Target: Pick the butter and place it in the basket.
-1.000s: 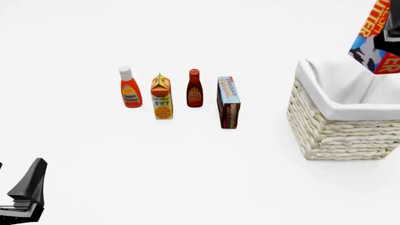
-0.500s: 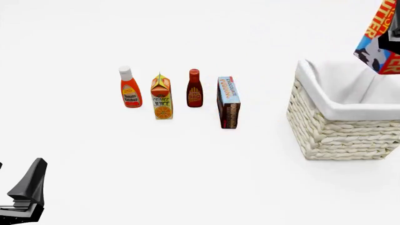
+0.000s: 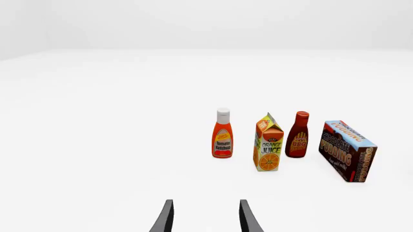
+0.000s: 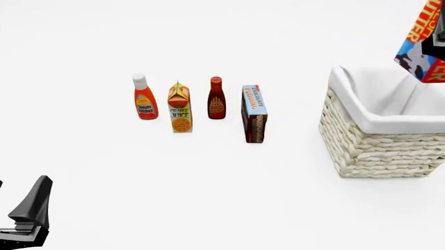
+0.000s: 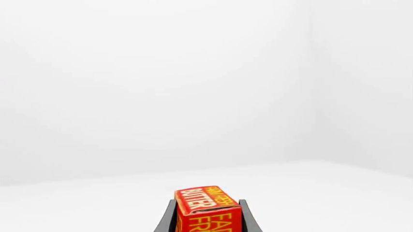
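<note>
The red-orange butter box (image 4: pixel 421 49), with its blue cow corner, hangs tilted in the air at the right edge of the front view, above the far right part of the cream wicker basket (image 4: pixel 379 151). My right gripper (image 4: pixel 438 44) is shut on it and mostly cut off by the frame edge. In the right wrist view the butter (image 5: pixel 208 210) sits between the two dark fingers (image 5: pixel 166 221). My left gripper (image 3: pixel 205 217) is open and empty, low at the near left (image 4: pixel 31 211), far from the basket.
A row of groceries stands mid-table: tomato ketchup bottle (image 4: pixel 145 97), orange juice carton (image 4: pixel 179 108), BBQ sauce bottle (image 4: pixel 216 98) and chocolate pudding box (image 4: pixel 254 113). The same row shows in the left wrist view, with the ketchup bottle nearest the middle.
The butter in my right gripper has shifted a little to the right over the basket. The left arm and the groceries have not moved.
</note>
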Robot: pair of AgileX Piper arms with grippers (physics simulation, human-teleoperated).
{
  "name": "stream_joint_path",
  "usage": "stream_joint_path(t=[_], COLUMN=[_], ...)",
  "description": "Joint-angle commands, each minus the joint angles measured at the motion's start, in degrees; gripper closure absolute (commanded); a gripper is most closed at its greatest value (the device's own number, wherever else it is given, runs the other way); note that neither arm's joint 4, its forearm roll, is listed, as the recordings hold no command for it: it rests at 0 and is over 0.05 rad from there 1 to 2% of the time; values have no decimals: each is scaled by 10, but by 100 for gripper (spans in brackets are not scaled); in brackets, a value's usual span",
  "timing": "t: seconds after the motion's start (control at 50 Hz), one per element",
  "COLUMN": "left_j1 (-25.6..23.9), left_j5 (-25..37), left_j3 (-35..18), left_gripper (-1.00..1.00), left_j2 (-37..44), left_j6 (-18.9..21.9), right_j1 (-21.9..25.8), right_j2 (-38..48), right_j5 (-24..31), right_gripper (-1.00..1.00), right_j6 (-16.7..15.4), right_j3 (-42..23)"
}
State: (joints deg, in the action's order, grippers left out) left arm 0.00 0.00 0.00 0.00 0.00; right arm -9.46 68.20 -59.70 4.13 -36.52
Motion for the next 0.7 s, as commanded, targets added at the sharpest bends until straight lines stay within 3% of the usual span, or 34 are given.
stream_joint_path(t=[0.02,0.7], left_j1=[0,0], left_j5=[0,0], left_j3=[0,0], left_gripper=[-100,-100], left_j2=[0,0], left_j6=[0,0], right_j1=[1,-4], right_j2=[-5,122], right_j5=[-21,-77], right_gripper=[100,100], right_j6=[10,-16], right_j3=[1,-46])
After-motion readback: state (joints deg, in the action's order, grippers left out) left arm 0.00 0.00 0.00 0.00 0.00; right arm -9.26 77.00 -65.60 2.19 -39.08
